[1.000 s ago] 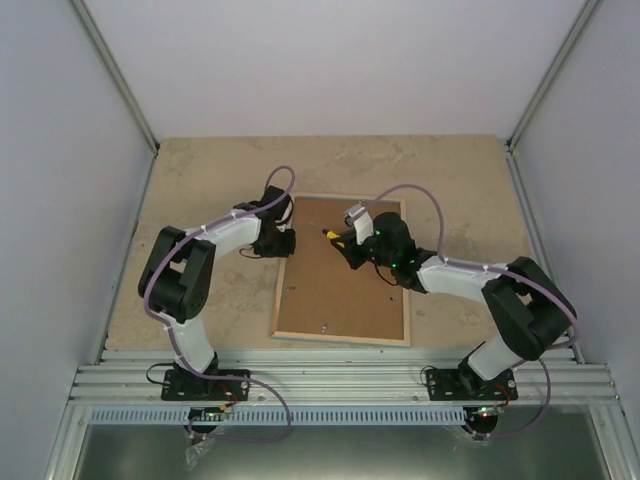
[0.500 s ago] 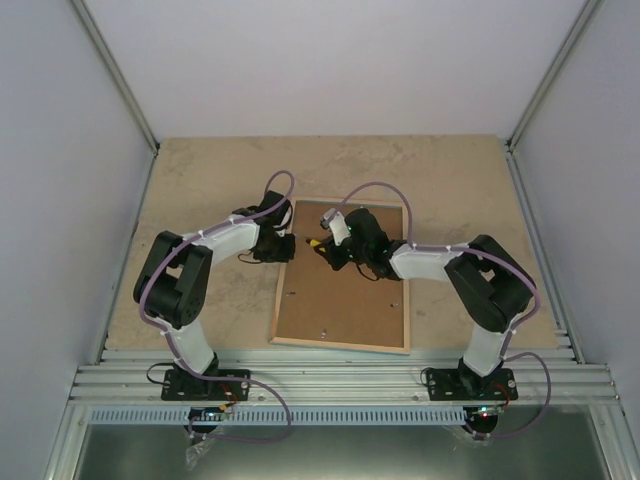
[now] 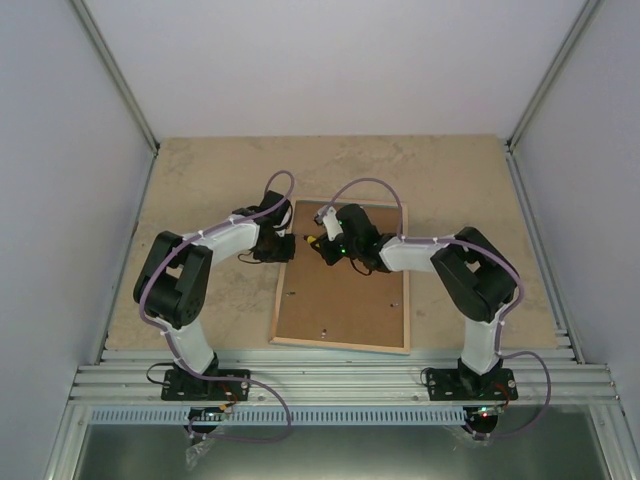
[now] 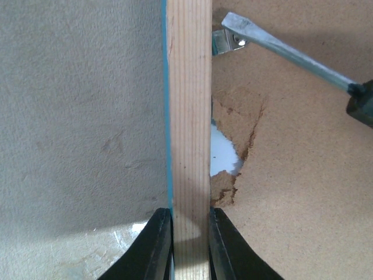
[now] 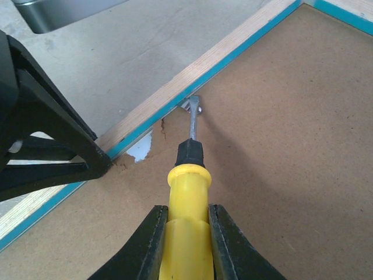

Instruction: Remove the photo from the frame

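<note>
The frame [image 3: 345, 310] lies face down on the table, its brown fibreboard back up. My left gripper [image 4: 190, 224] is shut on the frame's left wooden rail [image 4: 189, 116], whose outer edge is turquoise. My right gripper [image 5: 187, 227] is shut on a yellow-handled screwdriver [image 5: 187, 192]. Its blade tip rests at a small metal tab [image 5: 194, 105] on the inside of that rail. Beside the tab the fibreboard is torn, and a white patch [image 4: 223, 153] shows through. The photo is hidden under the back panel. From above, both grippers [image 3: 287, 246] [image 3: 325, 243] meet at the frame's upper left.
The frame rests on a beige stone-look tabletop [image 3: 200, 180] with grey walls on three sides and aluminium rails [image 3: 340, 380] along the near edge. A small fitting [image 3: 325, 327] sits low on the back panel. A grey metal object [image 5: 58, 11] shows beyond the rail.
My right arm has moved slightly left and down, bringing the screwdriver tip to the left rail beside my left gripper. The left gripper has kept its hold on the rail.
</note>
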Available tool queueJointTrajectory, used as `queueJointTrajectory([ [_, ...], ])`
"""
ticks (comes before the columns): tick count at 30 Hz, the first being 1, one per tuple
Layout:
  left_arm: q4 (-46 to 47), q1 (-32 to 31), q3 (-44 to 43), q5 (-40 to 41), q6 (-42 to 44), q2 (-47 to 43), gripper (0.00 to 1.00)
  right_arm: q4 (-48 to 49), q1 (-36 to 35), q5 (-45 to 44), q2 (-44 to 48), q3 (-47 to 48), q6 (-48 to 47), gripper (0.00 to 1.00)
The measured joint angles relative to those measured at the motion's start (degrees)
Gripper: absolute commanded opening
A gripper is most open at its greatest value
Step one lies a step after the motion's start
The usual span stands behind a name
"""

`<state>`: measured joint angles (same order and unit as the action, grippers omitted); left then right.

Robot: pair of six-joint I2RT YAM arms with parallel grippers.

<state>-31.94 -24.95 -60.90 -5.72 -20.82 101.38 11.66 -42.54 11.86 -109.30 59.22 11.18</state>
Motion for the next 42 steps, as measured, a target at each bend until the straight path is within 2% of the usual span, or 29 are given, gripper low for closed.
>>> queueJointTrajectory([
  [12, 0.0, 0.0, 0.0, 0.0, 0.0, 0.0, 0.12, -1.7, 0.1, 0.1, -2.1, 2.6, -0.3, 0.01],
  [42, -1.1, 0.0, -0.9, 0.3, 0.0, 0.5, 0.12, -15.8, 1.6, 4.4, -2.9, 10.2, -5.8, 0.00],
])
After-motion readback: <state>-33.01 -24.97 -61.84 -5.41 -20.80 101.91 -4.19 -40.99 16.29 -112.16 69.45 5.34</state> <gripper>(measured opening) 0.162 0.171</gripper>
